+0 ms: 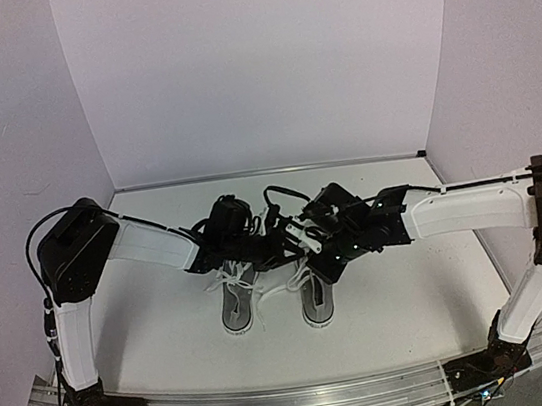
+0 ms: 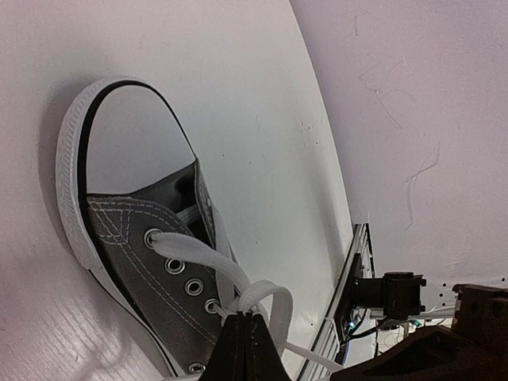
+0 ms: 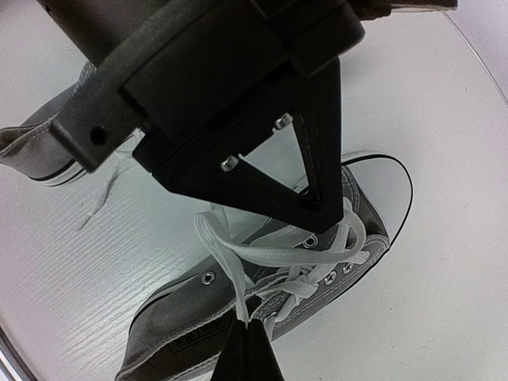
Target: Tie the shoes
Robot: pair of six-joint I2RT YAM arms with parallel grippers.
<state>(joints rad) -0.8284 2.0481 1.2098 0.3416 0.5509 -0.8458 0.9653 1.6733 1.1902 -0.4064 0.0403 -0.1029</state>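
Note:
Two grey canvas sneakers with white laces lie heels toward the near edge: the left shoe [image 1: 237,309] and the right shoe [image 1: 317,302]. Both grippers meet just above the right shoe's laces. My left gripper [image 2: 246,319] is shut on a loop of white lace [image 2: 274,298] beside the eyelets of the right shoe [image 2: 135,230]. My right gripper [image 3: 248,327] is shut on another strand of white lace [image 3: 230,270] rising from the same shoe [image 3: 198,309]. The left gripper's black fingers [image 3: 317,190] hang over that shoe in the right wrist view. The left shoe [image 3: 40,139] lies apart.
White walls close in the table on the left, back and right. A metal rail [image 1: 279,404] runs along the near edge with both arm bases. The right arm's base and cables [image 2: 397,298] show in the left wrist view. A loose lace end [image 3: 99,198] trails from the left shoe.

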